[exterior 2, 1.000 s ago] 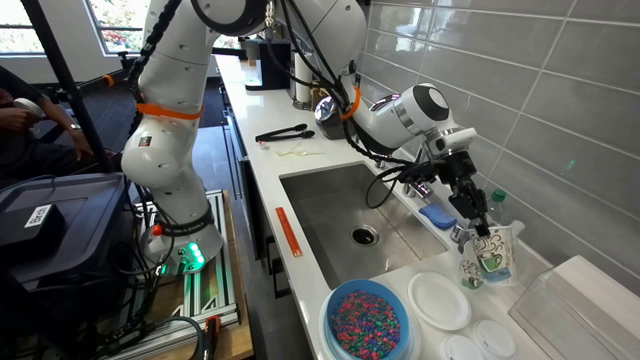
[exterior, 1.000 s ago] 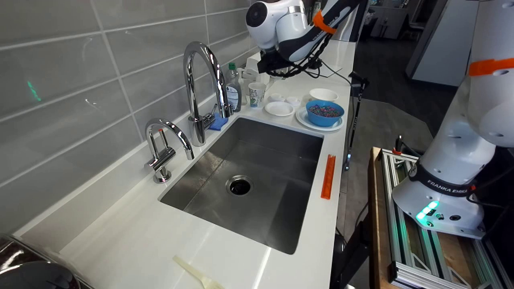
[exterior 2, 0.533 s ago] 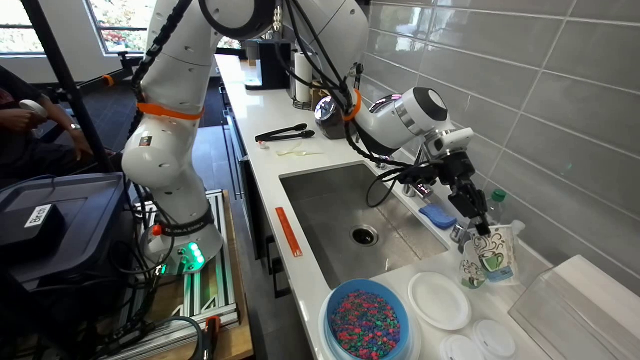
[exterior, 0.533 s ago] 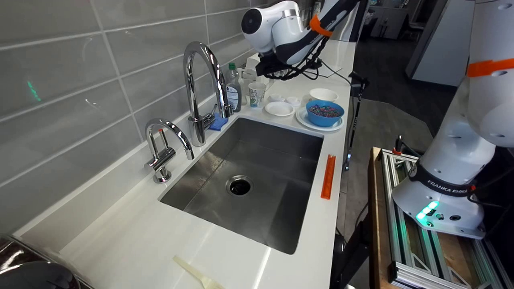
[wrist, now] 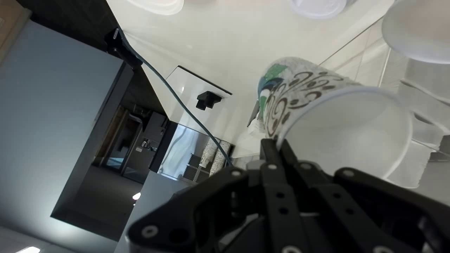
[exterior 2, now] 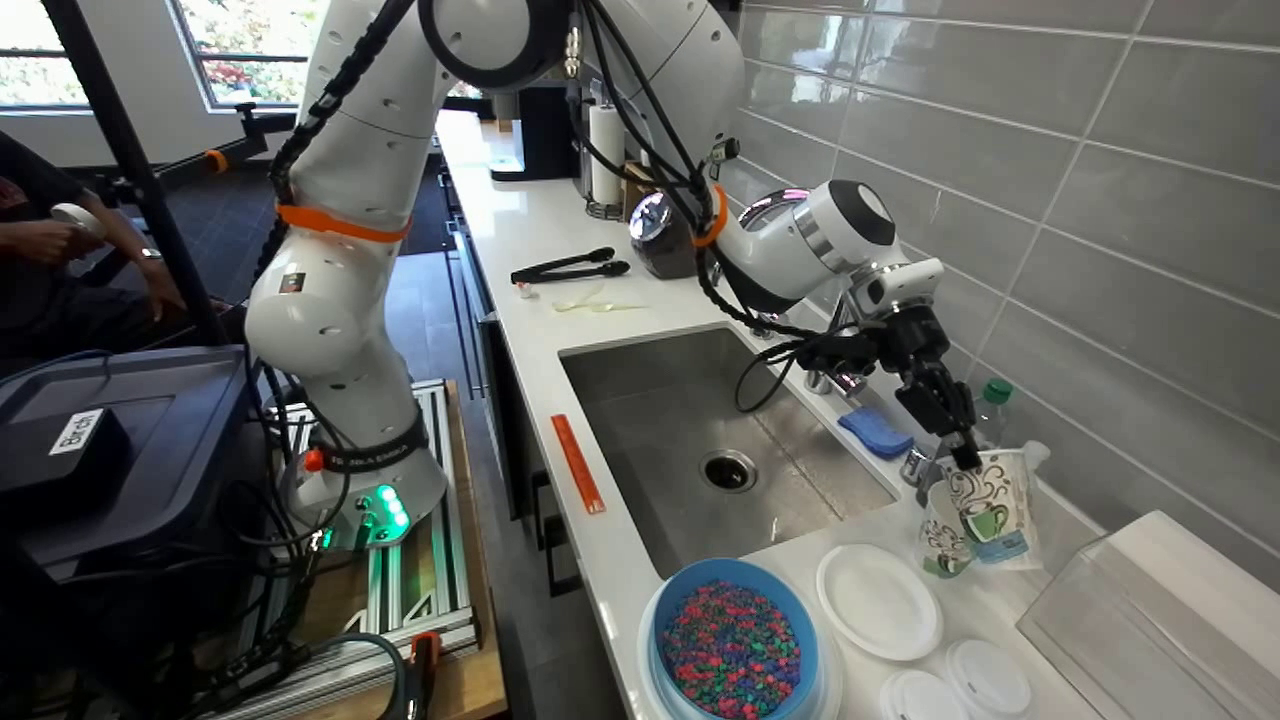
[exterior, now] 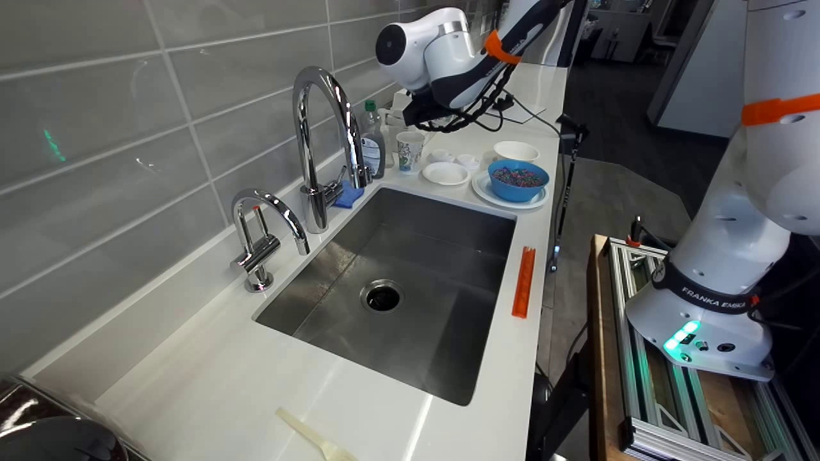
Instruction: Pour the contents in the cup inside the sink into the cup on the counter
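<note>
My gripper [wrist: 277, 144] is shut on the rim of a white paper cup with brown swirls [wrist: 302, 91], one finger inside and one outside. Its visible inside is white, with nothing seen in it. In an exterior view my gripper [exterior 2: 965, 455] holds this cup [exterior 2: 990, 510] slightly tilted beyond the sink's end. A like-patterned cup [exterior 2: 942, 550] stands upright on the counter [exterior: 256, 378], partly hidden behind the held one; it also shows in an exterior view [exterior: 410, 153]. Its contents are hidden. The steel sink [exterior: 410, 339] has no cup in it.
A blue bowl [exterior: 517, 192] of coloured pellets sits on a plate. A flat white plate [exterior 2: 880, 605], white lids [exterior 2: 985, 680], a clear container [exterior 2: 1160, 610], a soap bottle [exterior: 371, 144] and a blue sponge [exterior 2: 875, 432] lie around the cups. A chrome tap [exterior: 314, 147] rises beside the sink.
The arm and wrist have shifted slightly toward the tiled wall and down. The held cup has barely moved and stays in the gripper.
</note>
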Tool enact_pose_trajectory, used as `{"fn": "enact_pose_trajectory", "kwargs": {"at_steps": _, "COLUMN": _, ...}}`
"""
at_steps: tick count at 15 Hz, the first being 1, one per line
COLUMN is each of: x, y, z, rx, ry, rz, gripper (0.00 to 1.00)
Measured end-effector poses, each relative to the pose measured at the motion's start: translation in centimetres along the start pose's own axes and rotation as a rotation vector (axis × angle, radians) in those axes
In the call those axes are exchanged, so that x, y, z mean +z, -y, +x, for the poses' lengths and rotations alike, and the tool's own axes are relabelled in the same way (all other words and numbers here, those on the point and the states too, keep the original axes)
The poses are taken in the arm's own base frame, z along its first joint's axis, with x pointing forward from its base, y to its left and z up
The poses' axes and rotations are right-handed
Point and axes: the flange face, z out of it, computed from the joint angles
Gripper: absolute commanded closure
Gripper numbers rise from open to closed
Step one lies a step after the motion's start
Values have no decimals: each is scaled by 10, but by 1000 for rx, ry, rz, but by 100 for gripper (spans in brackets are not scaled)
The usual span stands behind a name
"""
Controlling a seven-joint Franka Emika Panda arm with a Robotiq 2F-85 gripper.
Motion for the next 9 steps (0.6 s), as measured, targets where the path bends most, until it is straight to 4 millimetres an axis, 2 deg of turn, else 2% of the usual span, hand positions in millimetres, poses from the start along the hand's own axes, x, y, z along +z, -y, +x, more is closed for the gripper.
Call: {"fn": "enact_pose_trajectory", "kwargs": {"at_steps": 9, "x": -1, "y": 15, "z": -5, "rx": 11, "ry": -42, "rz": -36, "gripper": 99}}
